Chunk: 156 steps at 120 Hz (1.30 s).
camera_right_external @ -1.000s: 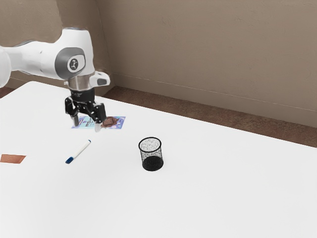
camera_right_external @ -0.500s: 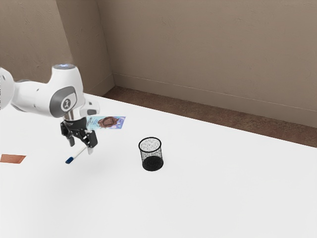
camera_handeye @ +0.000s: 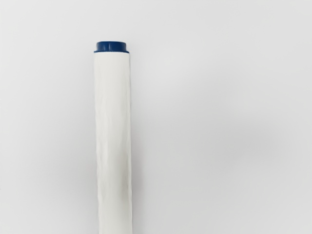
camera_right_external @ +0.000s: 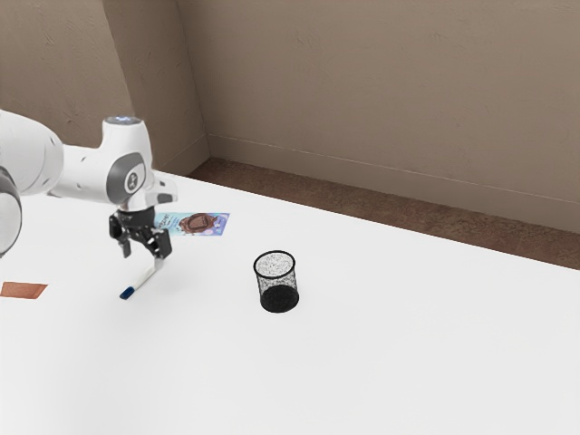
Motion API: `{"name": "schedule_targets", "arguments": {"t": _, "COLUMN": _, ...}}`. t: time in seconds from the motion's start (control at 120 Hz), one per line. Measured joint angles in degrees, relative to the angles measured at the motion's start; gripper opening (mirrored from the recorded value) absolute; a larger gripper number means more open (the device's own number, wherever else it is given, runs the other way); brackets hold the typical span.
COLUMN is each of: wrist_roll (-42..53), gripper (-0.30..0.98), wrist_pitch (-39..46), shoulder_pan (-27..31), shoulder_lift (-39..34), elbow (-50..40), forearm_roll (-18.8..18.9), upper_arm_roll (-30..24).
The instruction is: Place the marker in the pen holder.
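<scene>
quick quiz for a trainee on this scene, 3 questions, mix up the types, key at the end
1. Multiple choice: what colour is the long body of the marker?
a) red
b) white
c) green

2. Fill in the blank: the pen holder stands ____ on the table. (upright / tipped over)

3. True or false: the fingers of the gripper stand apart, open.

Key: 1. b; 2. upright; 3. true
</scene>
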Motion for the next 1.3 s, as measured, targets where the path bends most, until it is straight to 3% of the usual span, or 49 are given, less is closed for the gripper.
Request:
{"name": "schedule_targets", "arguments": {"t": 0.408, "wrist_roll": 1.9, "gripper": 0.69, "wrist_pitch": -2.33, "shoulder_pan": 1.62, "shoulder_lift": 8.49, "elbow": 9.71, "forearm_roll": -2.05, "upper_arm_roll": -0.3}}
{"name": "schedule_targets", "arguments": {"t": 0.683, "wrist_roll": 2.72, "gripper": 0.69, "wrist_pitch": -2.87, "shoulder_pan": 2.92, "shoulder_lift": 10.09, "elbow": 11.37, "forearm_roll": -5.1, "upper_arm_roll": -0.65}}
{"name": "schedule_targets", "arguments": {"t": 0.992, "wrist_roll": 3.3, "gripper": 0.64, "wrist_pitch": -2.94, "shoulder_pan": 2.97, "shoulder_lift": 11.7, "elbow": 12.4, "forearm_roll": -5.86, "upper_arm_roll": -1.09}}
{"name": "schedule_targets", "arguments": {"t": 1.3, "wrist_roll": 3.62, "gripper": 0.32, "wrist_pitch": -2.86, "shoulder_pan": 2.97, "shoulder_lift": 11.7, "elbow": 12.48, "forearm_roll": -6.3, "upper_arm_roll": -1.09}}
